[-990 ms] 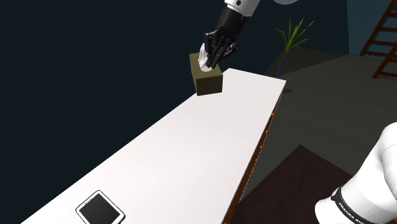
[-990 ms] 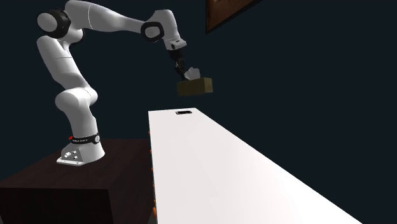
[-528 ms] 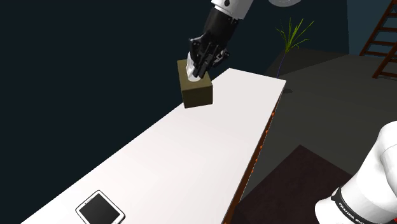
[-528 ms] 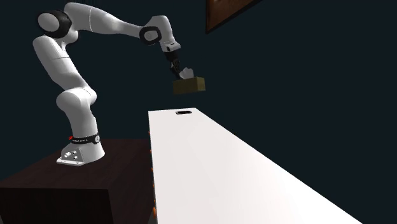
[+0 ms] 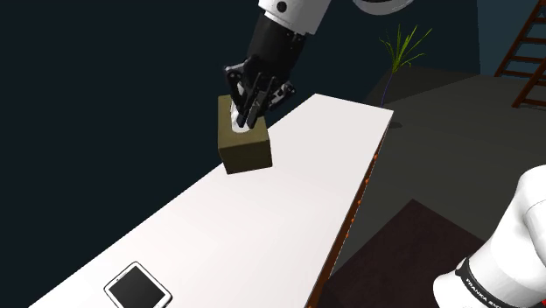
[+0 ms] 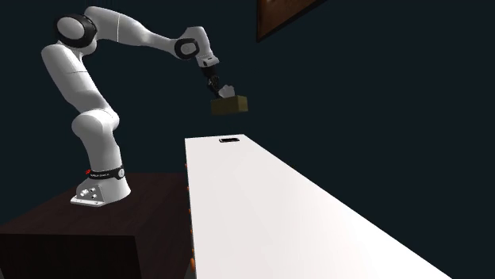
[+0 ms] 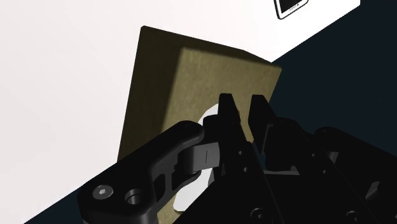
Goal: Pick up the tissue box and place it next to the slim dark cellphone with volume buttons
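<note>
Status: gripper (image 5: 242, 112) is clenched on the tissue box (image 5: 246, 147), upper centre of the shoulder view. The fingers are driven into the white tissue (image 5: 237, 123) at the box's top opening. The contact itself is masked by the gripper body. In the wrist view a narrow gap is seen between the fingertips (image 7: 229, 114), and what sits in it can't be made out.

The box is olive-brown, tilted, and carried clear of the white table (image 5: 262, 227), by the table's left edge in the shoulder view. In the second exterior view it is seen hung below the gripper, upper centre of the frame, above the table's far end. Height over the tabletop is hard to judge there.

The cellphone (image 5: 137, 284) is laid flat at the lower left of the shoulder view, well apart from the box. It is screen side up, and volume buttons can't be discerned. In the second exterior view it is reduced to a small dark mark. In the wrist view it is clipped by the frame edge.
</note>
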Controlling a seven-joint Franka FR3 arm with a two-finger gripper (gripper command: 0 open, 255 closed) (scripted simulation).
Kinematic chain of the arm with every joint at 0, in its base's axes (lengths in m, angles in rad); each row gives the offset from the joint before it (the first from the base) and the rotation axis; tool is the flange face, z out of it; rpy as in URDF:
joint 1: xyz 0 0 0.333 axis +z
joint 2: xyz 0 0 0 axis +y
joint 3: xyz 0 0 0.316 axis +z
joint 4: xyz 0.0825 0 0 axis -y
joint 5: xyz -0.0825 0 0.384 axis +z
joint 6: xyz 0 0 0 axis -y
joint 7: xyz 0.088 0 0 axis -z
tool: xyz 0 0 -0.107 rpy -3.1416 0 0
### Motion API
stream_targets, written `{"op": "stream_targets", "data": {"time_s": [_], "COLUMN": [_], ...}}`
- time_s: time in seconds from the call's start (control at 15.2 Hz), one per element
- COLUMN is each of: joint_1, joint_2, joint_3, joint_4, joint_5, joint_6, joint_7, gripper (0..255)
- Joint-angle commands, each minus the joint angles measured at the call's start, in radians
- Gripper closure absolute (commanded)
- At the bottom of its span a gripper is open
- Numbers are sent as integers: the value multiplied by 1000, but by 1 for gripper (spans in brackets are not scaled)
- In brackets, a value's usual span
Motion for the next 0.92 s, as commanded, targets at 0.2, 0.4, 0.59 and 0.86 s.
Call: {"op": "stream_targets", "data": {"time_s": [0.2, 0.4, 0.59, 0.86], "joint_1": [29, 44, 58, 78], "joint_2": [31, 68, 114, 195], "joint_3": [96, 155, 214, 292], "joint_4": [34, 72, 121, 203], "joint_5": [-33, -65, -108, -189], "joint_6": [22, 31, 37, 35], "joint_7": [141, 229, 322, 454], "gripper": [255, 255, 255, 255]}}
